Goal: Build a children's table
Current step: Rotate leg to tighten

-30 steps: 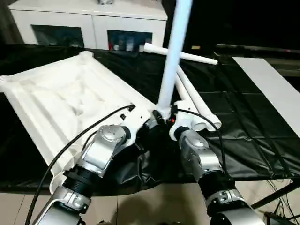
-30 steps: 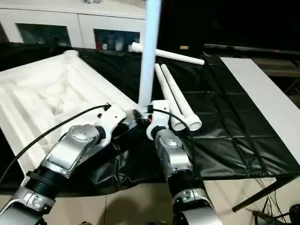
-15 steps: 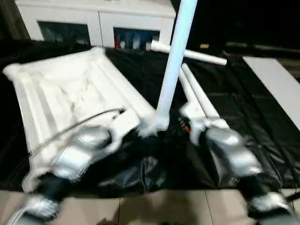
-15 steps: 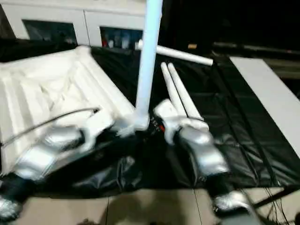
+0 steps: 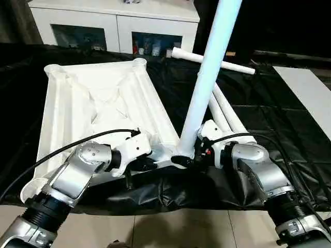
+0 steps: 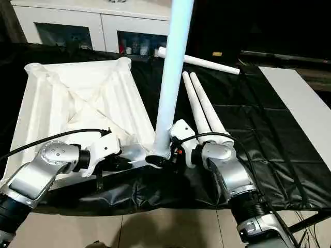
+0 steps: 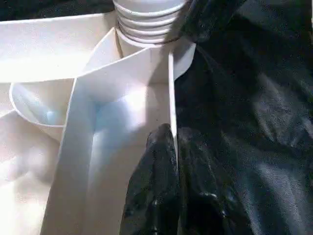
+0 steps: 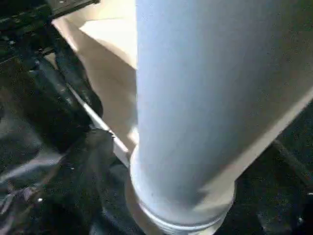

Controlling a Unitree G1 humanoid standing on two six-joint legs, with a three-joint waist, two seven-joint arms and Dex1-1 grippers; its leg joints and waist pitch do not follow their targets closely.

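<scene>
The white tabletop (image 5: 98,103) lies upside down on the black-covered table, ribs up. One white leg (image 5: 207,77) stands in its near right corner socket, leaning a little to the right. My left gripper (image 5: 142,164) is shut on the tabletop's thin rim (image 7: 172,98) beside that socket, one finger (image 7: 151,191) on each side of the wall. The right gripper (image 5: 185,159) is closed around the base of the upright leg (image 8: 195,98). Two more legs (image 5: 227,111) lie side by side to the right of the tabletop, and a third (image 5: 212,60) lies crossways behind them.
A white cabinet (image 5: 114,20) with dark glass doors stands behind the table. A white board (image 5: 310,88) lies at the right. The black cover (image 5: 289,139) is wrinkled at the front edge, with tiled floor (image 5: 170,227) below.
The view has shifted. The tabletop's far end has swung to the right, towards the crossways leg. The upright leg leans further right. Both grippers stay at the near right corner.
</scene>
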